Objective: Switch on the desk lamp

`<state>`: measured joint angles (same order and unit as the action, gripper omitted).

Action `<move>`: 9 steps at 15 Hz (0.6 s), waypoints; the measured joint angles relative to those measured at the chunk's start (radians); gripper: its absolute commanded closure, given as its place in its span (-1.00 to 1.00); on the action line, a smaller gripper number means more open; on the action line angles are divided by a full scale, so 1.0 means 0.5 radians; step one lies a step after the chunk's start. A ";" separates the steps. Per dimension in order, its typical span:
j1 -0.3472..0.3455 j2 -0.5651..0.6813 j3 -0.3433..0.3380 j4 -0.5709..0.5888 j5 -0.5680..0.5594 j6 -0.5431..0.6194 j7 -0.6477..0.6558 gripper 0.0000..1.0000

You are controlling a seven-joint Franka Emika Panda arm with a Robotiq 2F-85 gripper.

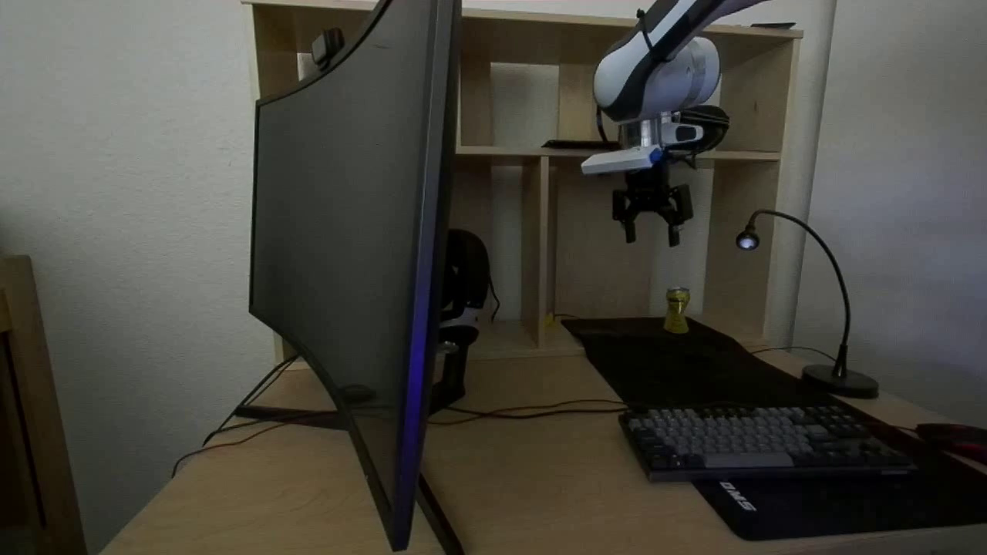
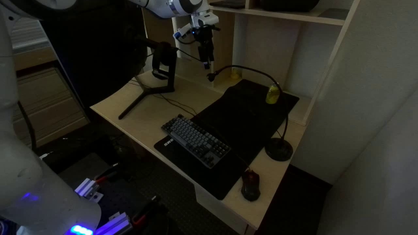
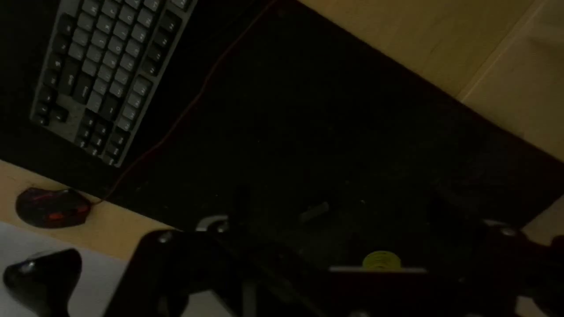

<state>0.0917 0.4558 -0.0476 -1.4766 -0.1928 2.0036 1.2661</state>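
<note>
Switching on the desk lamp (image 1: 847,312) is, by my judgement, not yet done, and no step of it can be confirmed as finished. In both exterior views the lamp stands upright toward the right edge of the tabletop (image 1: 532,478), its round base (image 1: 840,381) just beside the right side of the black mat (image 2: 245,120) and its stem (image 2: 287,119) arching leftward. In an exterior view the face of its small head (image 1: 747,240) shows pale; that may be a reflection or a weak glow, I cannot tell which. No pool of light shows on the mat or the tabletop, and everything around is dim, so off seems the likelier state.

The fingers (image 1: 675,234) are spread apart, holding nothing. They hang in the air over the tabletop, above and to the left of a yellow can (image 1: 676,311) and clear of the lamp. The switch itself is too small or hidden to make out. What is left, I judge, is nearly the whole job: bring the fingers right and down to wherever the switch sits, press it, and get a light that plainly reaches the mat.
</note>
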 measured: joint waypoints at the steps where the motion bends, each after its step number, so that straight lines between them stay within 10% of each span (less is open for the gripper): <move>1: 0.013 0.058 -0.025 0.048 0.007 -0.009 0.110 -1.00; 9: -0.070 0.690 -0.207 0.756 0.160 -0.099 0.659 -1.00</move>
<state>0.0568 0.8010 -0.1512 -1.0988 -0.1127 1.9540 1.5954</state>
